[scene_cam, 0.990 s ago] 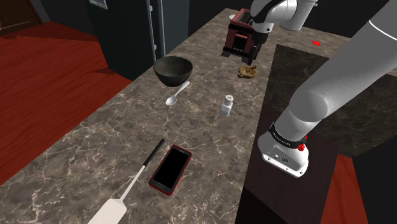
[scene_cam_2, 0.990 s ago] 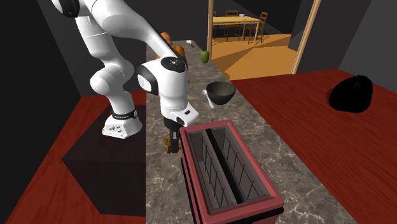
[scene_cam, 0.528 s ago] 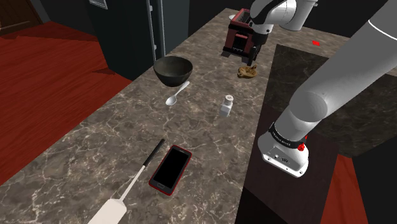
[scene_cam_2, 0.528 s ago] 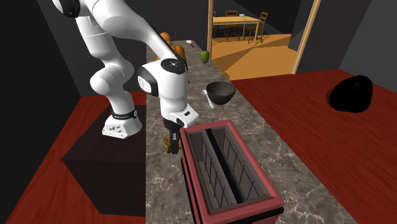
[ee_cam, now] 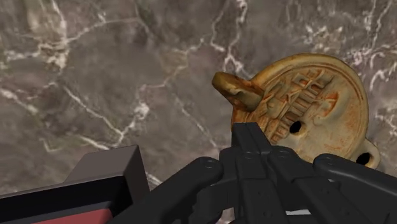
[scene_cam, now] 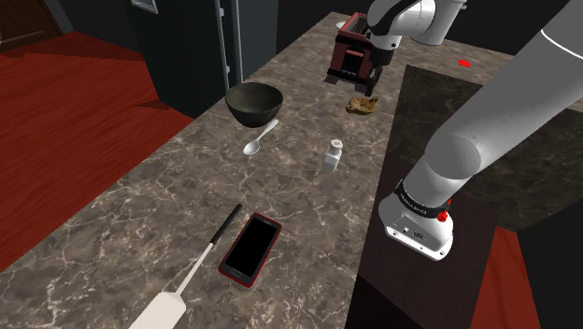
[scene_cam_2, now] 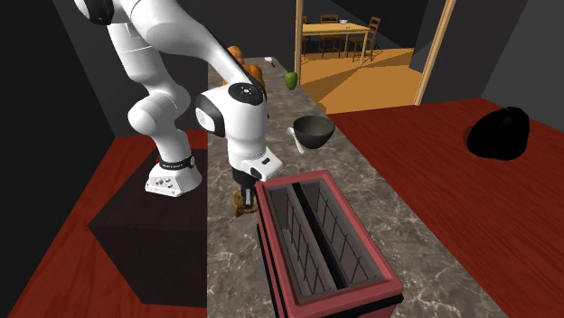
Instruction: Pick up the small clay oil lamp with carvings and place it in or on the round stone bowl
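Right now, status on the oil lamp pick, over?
Pincer shut, holding nothing. Oil lamp flat on counter, below pincer. Red toaster close beside it.

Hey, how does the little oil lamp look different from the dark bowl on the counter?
The lamp is tan-orange with carved lines; the bowl is dark and plain. The lamp is a flat disc with a small handle and holes on top; the bowl is deep and open. The lamp looks smaller than the bowl. Both are round and sit on the marble counter.
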Action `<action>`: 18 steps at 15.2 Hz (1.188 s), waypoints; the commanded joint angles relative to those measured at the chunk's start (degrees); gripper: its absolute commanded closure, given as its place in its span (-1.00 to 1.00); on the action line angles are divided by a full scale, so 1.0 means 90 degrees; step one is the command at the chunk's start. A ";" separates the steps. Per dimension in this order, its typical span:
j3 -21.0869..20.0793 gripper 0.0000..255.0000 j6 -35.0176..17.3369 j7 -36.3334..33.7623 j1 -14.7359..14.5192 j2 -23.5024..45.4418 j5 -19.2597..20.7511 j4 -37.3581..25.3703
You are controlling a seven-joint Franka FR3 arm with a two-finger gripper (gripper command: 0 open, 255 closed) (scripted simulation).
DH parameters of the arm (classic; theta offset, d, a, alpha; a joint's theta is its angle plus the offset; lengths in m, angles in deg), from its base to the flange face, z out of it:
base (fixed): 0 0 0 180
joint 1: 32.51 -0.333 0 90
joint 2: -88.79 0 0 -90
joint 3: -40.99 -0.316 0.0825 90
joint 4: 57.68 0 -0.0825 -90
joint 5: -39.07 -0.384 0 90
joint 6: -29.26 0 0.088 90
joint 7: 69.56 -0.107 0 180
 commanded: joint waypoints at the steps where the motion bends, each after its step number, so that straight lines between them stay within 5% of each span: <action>1: -0.0001 1.00 0.0003 -0.0001 0.0000 -0.0001 0.0001 0.0006; 2: -0.0001 1.00 0.0001 -0.0001 0.0000 -0.0001 0.0001 0.0004; 3: -0.0001 -1.00 0.0001 -0.0001 0.0000 -0.0001 0.0001 0.0004; 12: -0.0750 -1.00 -0.1023 0.1542 -0.0776 -0.1330 0.0801 0.1582; 18: -0.0616 -1.00 -0.1713 0.1652 -0.0864 -0.0797 0.0681 0.1751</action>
